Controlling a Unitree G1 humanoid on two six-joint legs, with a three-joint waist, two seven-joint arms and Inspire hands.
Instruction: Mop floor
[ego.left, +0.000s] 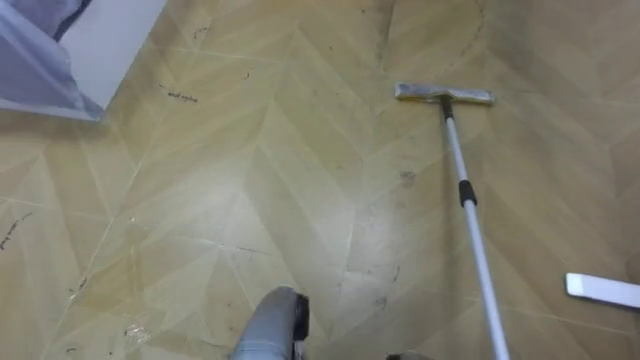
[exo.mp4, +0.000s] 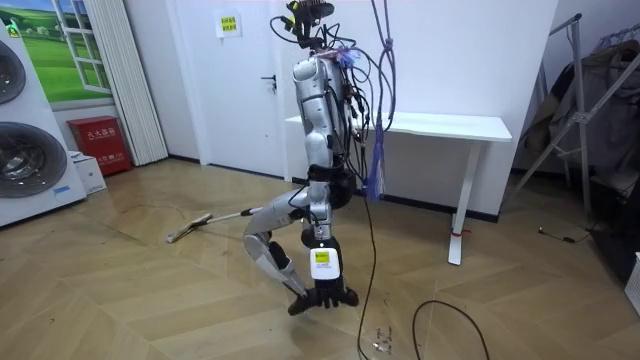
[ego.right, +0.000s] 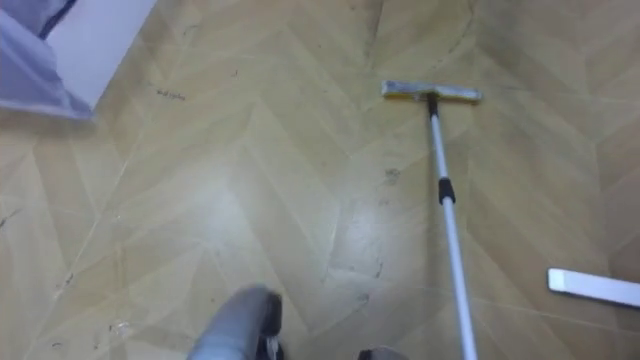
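Stood on the herringbone floor (ego.left: 250, 180), one knee bent forward, facing the room view's left. Saw the mop (ego.left: 470, 215) down on that floor, ahead and to the right in the eye views. Traced its pale pole (ego.left: 483, 280) from the lower edge, right of centre, up and slightly leftward past a dark collar (ego.left: 467, 192) to the flat head (ego.left: 445, 94), which lay crosswise on the boards. Lost the pole's near end close by the hip in the room view. Could not tell there whether the left hand or right hand gripped it, nor whether the fingers were curled, spread or pressed together. Noted a flat white strip (ego.left: 603, 290) on the floor near the right edge, apart from the pole. Noted dark scuffs (ego.left: 183, 96) farther off, left of the head. Farthest in the eye views, caught a white panel (ego.left: 115, 40) at the upper left corner, with a pale purple sheet (ego.left: 35, 60) against it. In the room view, had the white bench (exo.mp4: 440, 127) just behind, against the wall, a door (exo.mp4: 240, 100) beyond it, and two washers (exo.mp4: 30, 160) with a red box (exo.mp4: 98, 143) at the room view's left.
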